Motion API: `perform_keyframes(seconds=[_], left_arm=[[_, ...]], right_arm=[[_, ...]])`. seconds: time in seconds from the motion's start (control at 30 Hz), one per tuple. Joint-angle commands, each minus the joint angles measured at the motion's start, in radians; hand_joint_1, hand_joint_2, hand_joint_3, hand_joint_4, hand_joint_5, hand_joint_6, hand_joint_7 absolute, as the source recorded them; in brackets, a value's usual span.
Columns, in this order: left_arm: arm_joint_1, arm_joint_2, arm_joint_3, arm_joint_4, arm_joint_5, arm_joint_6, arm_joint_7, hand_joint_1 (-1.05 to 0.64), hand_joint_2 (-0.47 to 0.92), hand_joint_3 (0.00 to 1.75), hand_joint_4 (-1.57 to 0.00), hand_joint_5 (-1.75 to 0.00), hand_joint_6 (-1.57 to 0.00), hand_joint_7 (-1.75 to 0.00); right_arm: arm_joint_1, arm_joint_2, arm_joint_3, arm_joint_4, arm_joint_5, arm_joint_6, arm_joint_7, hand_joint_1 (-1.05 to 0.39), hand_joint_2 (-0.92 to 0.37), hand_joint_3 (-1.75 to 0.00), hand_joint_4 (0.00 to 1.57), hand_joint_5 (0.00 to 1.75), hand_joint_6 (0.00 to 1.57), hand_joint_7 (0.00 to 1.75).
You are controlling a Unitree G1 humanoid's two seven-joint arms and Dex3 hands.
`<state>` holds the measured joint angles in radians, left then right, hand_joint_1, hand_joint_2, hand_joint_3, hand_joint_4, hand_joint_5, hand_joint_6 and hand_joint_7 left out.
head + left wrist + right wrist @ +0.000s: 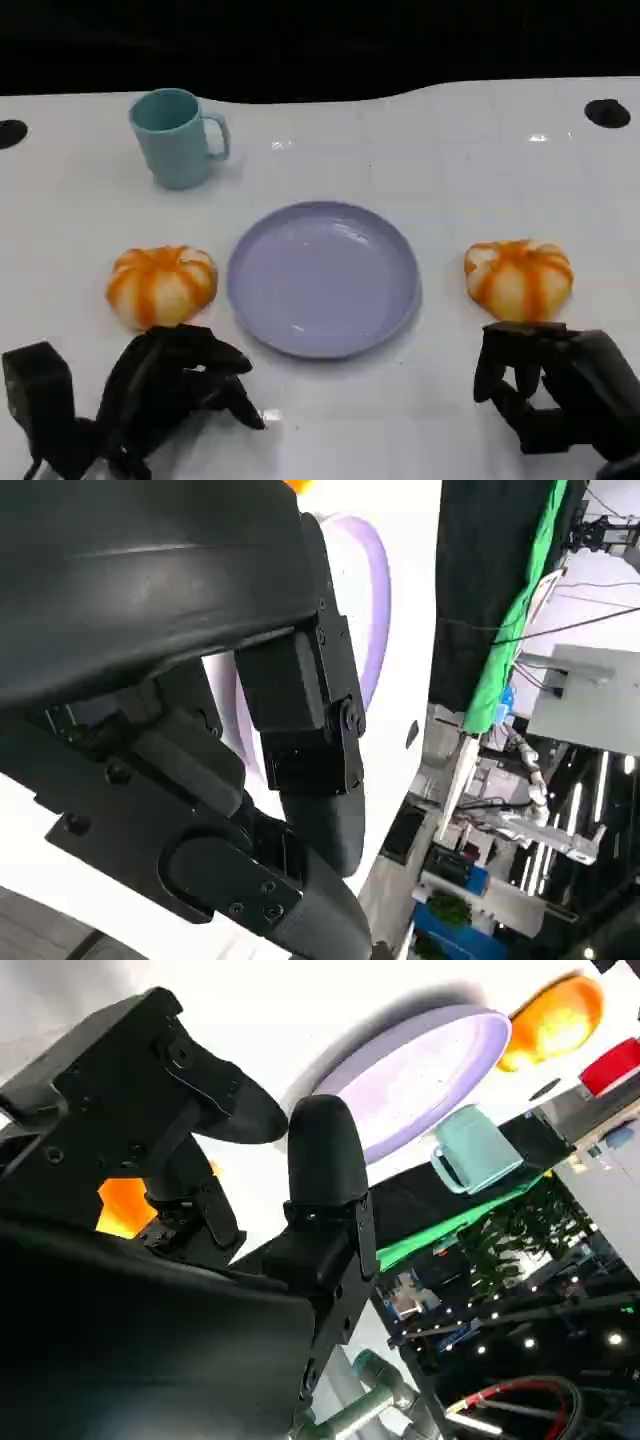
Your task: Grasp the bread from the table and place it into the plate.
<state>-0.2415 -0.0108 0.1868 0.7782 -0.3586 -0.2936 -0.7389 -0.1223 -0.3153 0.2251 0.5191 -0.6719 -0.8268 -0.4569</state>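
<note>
Left hand: my black left hand (175, 385) sits low over the white table (450, 160), near its front edge, fingers loosely apart and holding nothing; in the left wrist view the hand (250, 780) shows as dark shell and fingers against the white top.

Right hand: my black right hand (550, 390) sits at the front right, fingers partly curled, nothing between them; the right wrist view shows its fingertips nearly touching.

Left bread: a round orange-and-white striped bun (162, 285) lies on the table just beyond my left hand, not touched by it, and just beside the plate's left rim.

Right bread: a second round orange-and-white striped bun (519, 278) lies on the table just beyond my right hand; I cannot tell whether the fingertips touch it. It is near the plate's right side, apart from it.

Plate: a round lilac plastic plate (322, 277) lies flat between the two buns, with nothing on it.

Mug: a light teal mug (175, 135) stands upright at the far left of the table, handle to the right, well apart from the plate.

Table holes: two dark round openings (607, 113) mark the far corners.
</note>
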Motion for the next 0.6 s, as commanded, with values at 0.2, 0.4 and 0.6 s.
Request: perform_keyframes(seconds=[0.2, 0.4, 0.6], left_arm=[[-0.006, 0.016, 0.007, 0.004, 0.001, 0.0, 0.002, -1.05, 0.72, 0.0, -1.57, -0.58, -1.57, -0.19], [-0.007, 0.016, 0.009, 0.009, -0.001, -0.005, -0.006, -1.05, 0.72, 0.0, -1.57, -0.57, -1.57, -0.19], [-0.005, 0.015, 0.008, 0.006, -0.001, -0.003, -0.005, -1.05, 0.72, 0.0, -1.57, -0.57, -1.57, -0.19]], right_arm=[[-0.008, -0.018, -0.002, 0.001, 0.006, -0.007, -0.009, -0.11, -0.32, -1.3, 0.92, 1.75, 0.79, 1.53], [-0.005, -0.019, -0.003, -0.003, 0.009, -0.003, -0.002, -0.11, -0.32, -1.3, 0.91, 1.75, 0.79, 1.53], [-0.004, -0.019, -0.003, -0.002, 0.009, -0.005, -0.004, -0.11, -0.32, -1.3, 0.91, 1.75, 0.79, 1.53]])
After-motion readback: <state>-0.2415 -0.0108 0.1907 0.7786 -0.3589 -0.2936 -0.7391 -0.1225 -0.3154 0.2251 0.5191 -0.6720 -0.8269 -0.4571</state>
